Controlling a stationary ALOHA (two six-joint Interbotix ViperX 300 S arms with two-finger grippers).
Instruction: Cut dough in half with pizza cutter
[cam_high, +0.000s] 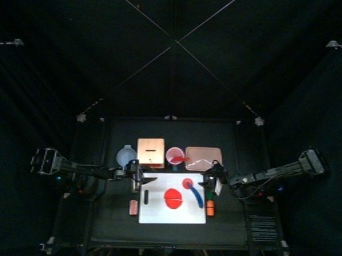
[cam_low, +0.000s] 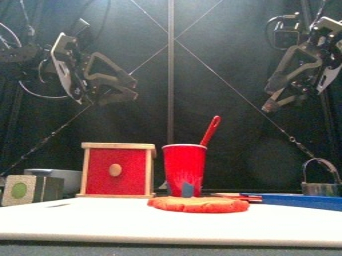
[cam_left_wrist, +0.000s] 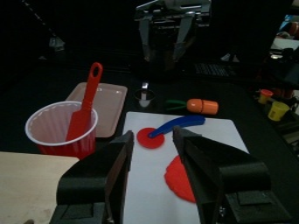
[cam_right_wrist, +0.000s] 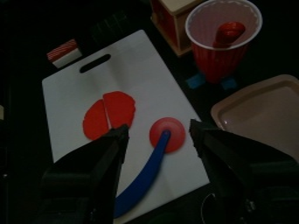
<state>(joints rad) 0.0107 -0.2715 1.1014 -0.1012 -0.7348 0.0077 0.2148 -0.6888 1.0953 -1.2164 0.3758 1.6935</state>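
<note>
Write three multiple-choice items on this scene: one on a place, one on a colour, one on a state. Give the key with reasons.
1. Where is the pizza cutter?
A. in the red cup
B. lying on the white board beside the dough
C. held in the right jaws

2. What colour is the cutter's handle?
A. dark blue
B. yellow
C. white

3. How do the two grippers stand?
A. both shut on the dough
B. left shut on the cutter
C. both open and holding nothing

Key:
1 B: the pizza cutter lies flat on the white board next to the dough, not in the red cup.
2 A: the right wrist view shows it blue.
3 C: the left gripper and the right gripper have their jaws spread above the board.
</note>
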